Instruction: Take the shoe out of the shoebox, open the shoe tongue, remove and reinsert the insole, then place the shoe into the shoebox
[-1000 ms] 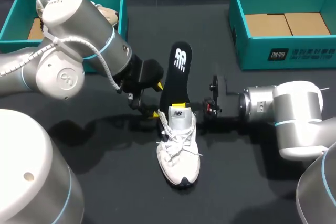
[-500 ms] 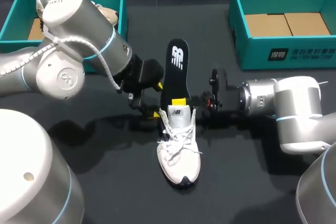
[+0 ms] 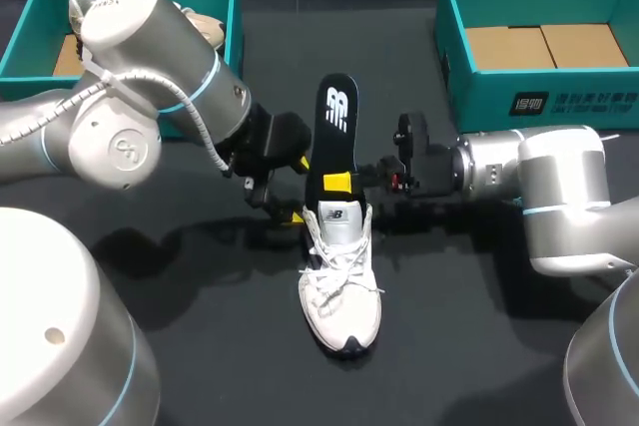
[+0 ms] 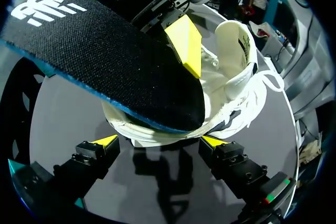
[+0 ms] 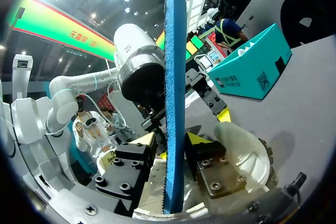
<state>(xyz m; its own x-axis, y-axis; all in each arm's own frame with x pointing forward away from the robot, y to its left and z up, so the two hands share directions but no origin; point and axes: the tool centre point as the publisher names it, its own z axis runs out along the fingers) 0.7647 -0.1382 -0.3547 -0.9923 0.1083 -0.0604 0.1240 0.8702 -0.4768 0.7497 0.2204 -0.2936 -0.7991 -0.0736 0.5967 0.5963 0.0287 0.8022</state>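
Observation:
The white shoe (image 3: 339, 291) stands on the dark table, toe toward me. The black insole (image 3: 337, 122) sticks out of its heel opening and leans toward the far side. My right gripper (image 3: 339, 183) reaches in from the right at the insole's lower part. In the right wrist view the insole (image 5: 174, 77) stands edge-on between the right gripper's (image 5: 173, 140) fingers, with a thin gap on one side, so it is open. My left gripper (image 4: 160, 141) is open wide just beside the shoe's heel (image 4: 157, 129), both fingertips on the same side. From above, the left gripper (image 3: 298, 190) sits left of the heel.
A teal shoebox (image 3: 235, 7) at the back left holds another shoe (image 3: 205, 27). A second teal shoebox (image 3: 539, 97) at the back right has only a cardboard floor. Bare dark table lies in front of the shoe.
My right gripper slid up the insole, away from the shoe, and its jaws widened. The insole swung slightly to the left. The left arm stayed still.

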